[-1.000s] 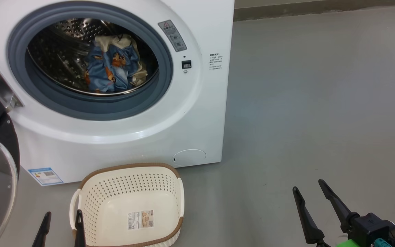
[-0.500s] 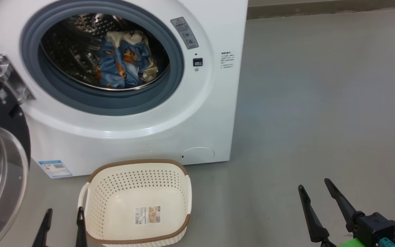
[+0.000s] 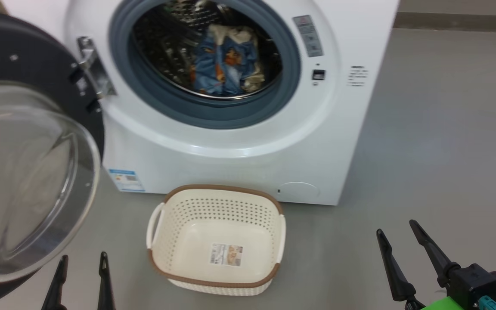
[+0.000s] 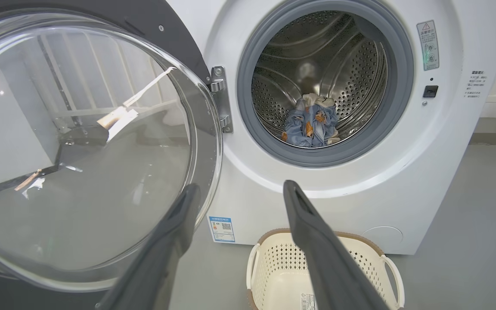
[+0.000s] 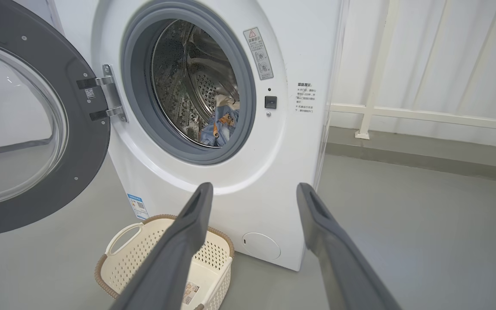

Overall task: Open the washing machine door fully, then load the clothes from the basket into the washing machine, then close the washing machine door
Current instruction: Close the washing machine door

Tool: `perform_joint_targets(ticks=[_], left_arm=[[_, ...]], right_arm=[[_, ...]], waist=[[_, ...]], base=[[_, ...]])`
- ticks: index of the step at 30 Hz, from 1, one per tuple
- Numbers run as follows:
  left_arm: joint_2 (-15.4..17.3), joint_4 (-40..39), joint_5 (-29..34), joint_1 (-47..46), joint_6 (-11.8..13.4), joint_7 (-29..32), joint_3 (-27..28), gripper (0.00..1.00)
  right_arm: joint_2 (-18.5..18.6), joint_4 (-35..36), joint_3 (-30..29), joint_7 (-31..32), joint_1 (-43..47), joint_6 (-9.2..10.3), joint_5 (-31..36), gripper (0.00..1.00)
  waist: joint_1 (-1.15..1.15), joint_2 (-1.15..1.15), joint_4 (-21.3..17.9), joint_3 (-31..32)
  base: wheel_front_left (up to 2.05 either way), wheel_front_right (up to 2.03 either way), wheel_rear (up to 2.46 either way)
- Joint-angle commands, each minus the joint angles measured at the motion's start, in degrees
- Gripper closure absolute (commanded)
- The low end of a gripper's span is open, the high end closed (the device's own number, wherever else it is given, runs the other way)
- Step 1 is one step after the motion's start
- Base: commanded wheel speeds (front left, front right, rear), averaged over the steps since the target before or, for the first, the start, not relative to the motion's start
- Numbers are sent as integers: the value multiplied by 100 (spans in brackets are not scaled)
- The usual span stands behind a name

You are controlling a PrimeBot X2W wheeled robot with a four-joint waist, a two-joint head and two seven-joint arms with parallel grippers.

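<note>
Now, from the head view, the washing machine (image 3: 248, 163) stands open. The washing machine door (image 3: 28, 56) is swung out to the left on its hinge (image 3: 95, 73), with the glass bowl bulging toward the robot. The clothes (image 3: 226, 64) lie bunched low in the drum. The basket (image 3: 222, 188) sits on the floor just before the machine, holding nothing but its label, its long axis running across the machine's front. Loading looks done, so the door is likely next. The left gripper (image 3: 83, 256) and right gripper (image 3: 396, 227) hang low, jaws apart and holding nothing.

In the left wrist view, the left gripper (image 4: 240, 186) points between the door (image 4: 84, 146) and the clothes (image 4: 310, 125), above the basket (image 4: 274, 258), which seems a fair place to reach the door.

In the right wrist view, the right gripper (image 5: 254, 186) faces the machine's front from the right, spread wide, well apart from the door (image 5: 80, 142) and to the right of the basket (image 5: 131, 258).
</note>
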State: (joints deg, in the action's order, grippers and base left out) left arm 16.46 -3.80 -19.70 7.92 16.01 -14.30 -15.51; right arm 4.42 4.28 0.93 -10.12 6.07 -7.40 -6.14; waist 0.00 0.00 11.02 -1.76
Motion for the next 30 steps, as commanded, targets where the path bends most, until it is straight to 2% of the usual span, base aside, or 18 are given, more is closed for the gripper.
perform_joint_targets(ticks=[1,8,16,30], left_arm=[[45,-162,83,-184,-42,-70,242,0],[-142,-153,171,-172,-156,-70,285,0],[-269,-67,239,-143,-316,-70,360,0],[-341,-54,374,-83,-448,-70,498,0]], right_arm=[[84,156,146,12,-208,-9,21,0],[156,210,207,92,-213,-9,4,0],[114,222,285,123,-129,-9,-17,0],[71,157,352,102,-118,-9,-35,0]], waist=[[0,0,541,-3],[0,0,1212,12],[0,0,1707,93],[0,0,1820,135]], base=[[0,0,0],[0,0,0],[0,0,0],[0,0,0]])
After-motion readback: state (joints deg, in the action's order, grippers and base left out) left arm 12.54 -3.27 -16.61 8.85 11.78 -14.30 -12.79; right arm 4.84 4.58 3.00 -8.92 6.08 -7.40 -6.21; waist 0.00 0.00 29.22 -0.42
